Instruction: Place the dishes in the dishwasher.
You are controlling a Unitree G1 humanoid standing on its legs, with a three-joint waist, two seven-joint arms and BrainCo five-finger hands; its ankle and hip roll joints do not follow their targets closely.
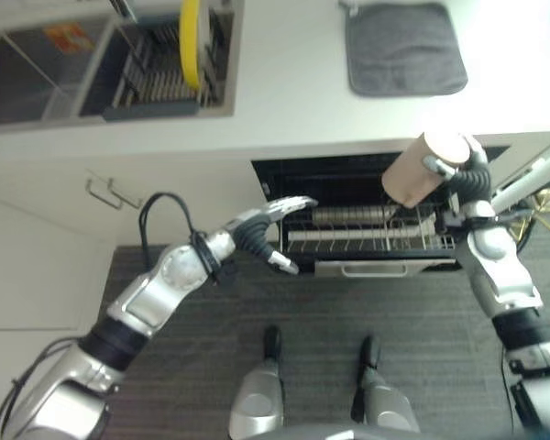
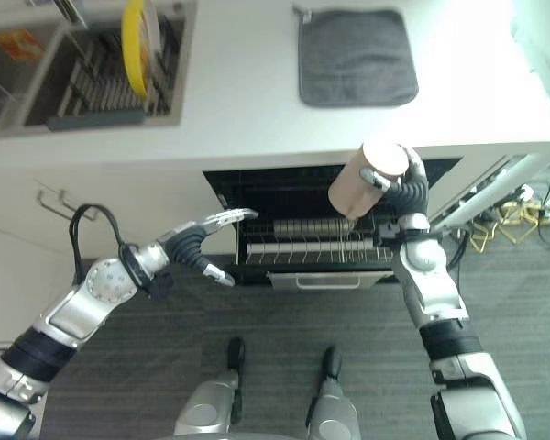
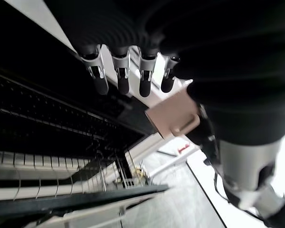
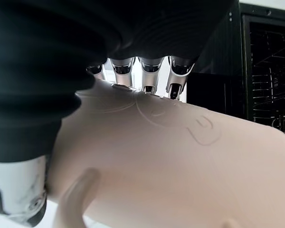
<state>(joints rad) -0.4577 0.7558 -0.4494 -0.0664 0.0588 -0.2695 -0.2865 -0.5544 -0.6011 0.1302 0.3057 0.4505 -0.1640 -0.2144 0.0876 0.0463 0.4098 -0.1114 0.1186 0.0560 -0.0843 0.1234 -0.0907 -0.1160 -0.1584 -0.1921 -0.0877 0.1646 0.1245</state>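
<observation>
Cup (image 2: 367, 179), pinkish-beige with a handle, held tilted in the right hand (image 2: 405, 188) above the right end of the pulled-out dishwasher rack (image 2: 312, 246), just below the edge of the white table (image 2: 247, 101). Probably carried there so as to come down mouth-first among the wire tines, though no contact with the rack yet. Right fingers (image 4: 147, 76) curled over the cup's wall, thumb side pressing from below in the right wrist view, so a firm wrap rather than a pinch. Left hand (image 2: 206, 240) at the left front corner of the open dishwasher (image 2: 257, 188), fingers (image 3: 121, 76) straight and slightly spread, thumb apart, touching or just beside the rack's edge; likely steadying the rack or keeping it drawn out, holding nothing. Further out, yellow plate (image 2: 139, 37) standing upright in a dish rack (image 2: 101, 87) inside the sink (image 2: 9, 101), presumably awaiting loading. Grey mat (image 2: 357, 57) lying flat on the table, well apart from both hands. Cabinet handle (image 2: 55, 203) to the left of the dishwasher.
</observation>
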